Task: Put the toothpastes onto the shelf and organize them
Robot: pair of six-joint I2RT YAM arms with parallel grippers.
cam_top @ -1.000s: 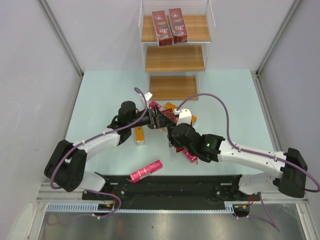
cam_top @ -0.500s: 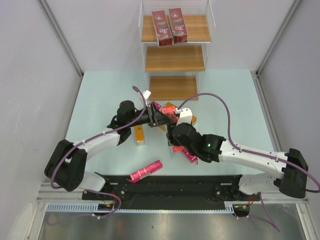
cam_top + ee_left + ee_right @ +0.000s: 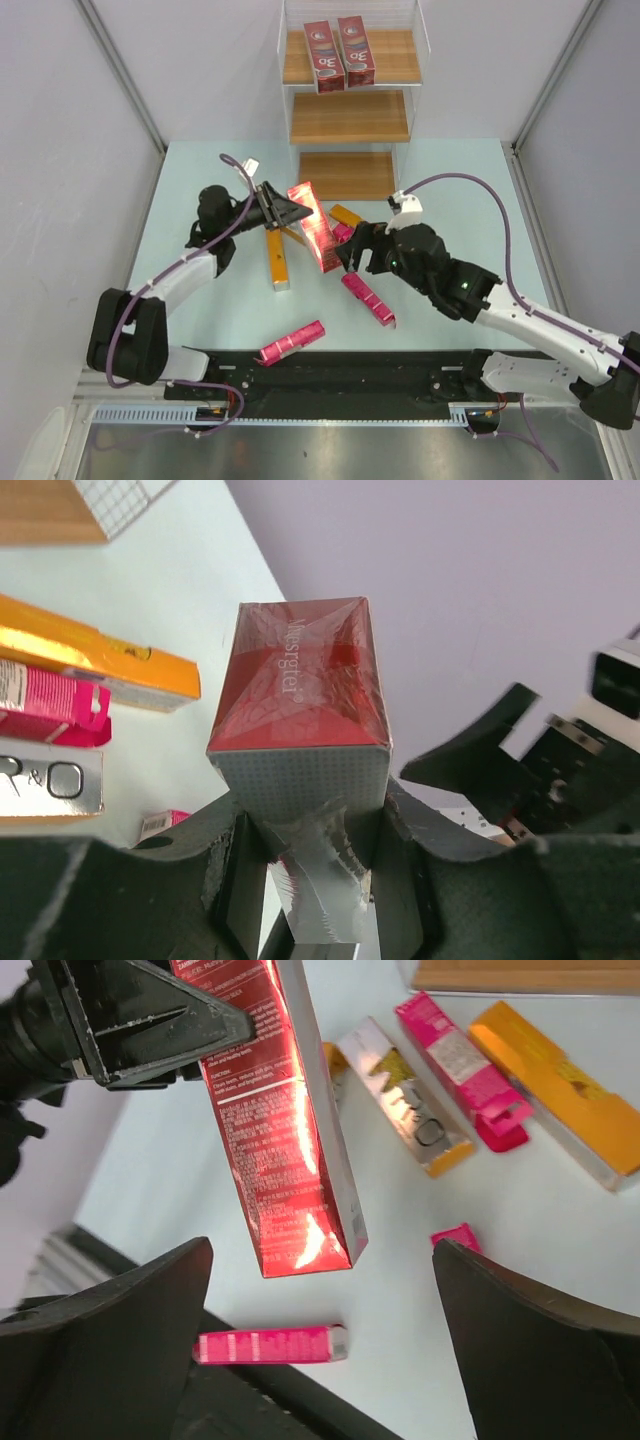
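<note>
My left gripper [image 3: 288,208] is shut on one end of a dark red toothpaste carton [image 3: 314,228], which hangs tilted above the table. In the left wrist view both fingers [image 3: 225,865] press its grey end [image 3: 300,775]. My right gripper [image 3: 350,250] stands wide open just right of the carton's free end [image 3: 300,1160], apart from it. The shelf [image 3: 348,115] is at the back, with two dark red cartons [image 3: 323,57] [image 3: 356,50] lying flat on its top board. Loose toothpastes lie on the table: orange [image 3: 277,262], pink [image 3: 367,298], pink [image 3: 292,341].
More cartons lie beside the held one near the shelf's lowest board [image 3: 348,175]: an orange one [image 3: 555,1085], a pink one [image 3: 460,1065] and a silver one [image 3: 400,1095]. A black rail [image 3: 340,370] runs along the table's near edge, close to the pink carton [image 3: 270,1344].
The left gripper shut on the red carton and carried it up and to the left. The right gripper let go of it, opened wide and moved up.
</note>
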